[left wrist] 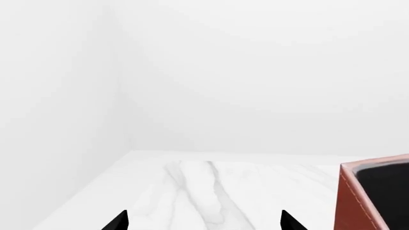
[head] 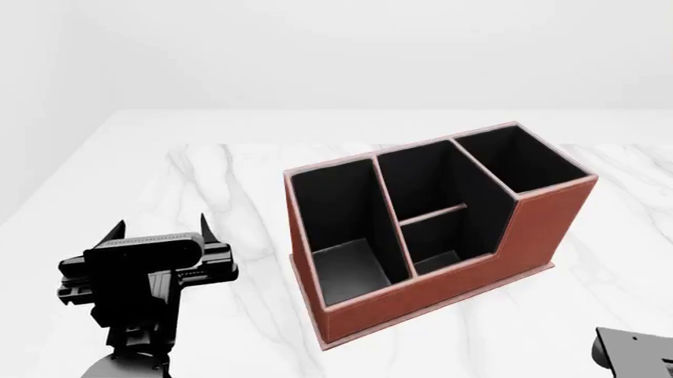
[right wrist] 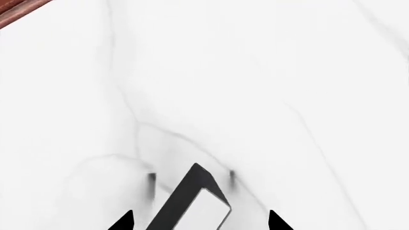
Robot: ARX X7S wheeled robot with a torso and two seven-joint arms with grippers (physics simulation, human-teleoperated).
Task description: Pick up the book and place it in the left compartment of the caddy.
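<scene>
The reddish-brown caddy stands on the white marble table in the middle of the head view. Its left compartment is a long black-lined slot and it is empty. The book, with a black cover and white page edges, shows only in the right wrist view. It lies between the spread fingers of my right gripper, with a gap on each side. My left gripper is open and empty, left of the caddy. In the left wrist view a corner of the caddy shows beside it.
Part of my right arm shows at the bottom right corner of the head view. A corner of the caddy shows far from the right gripper. The table's far edge meets a plain white wall.
</scene>
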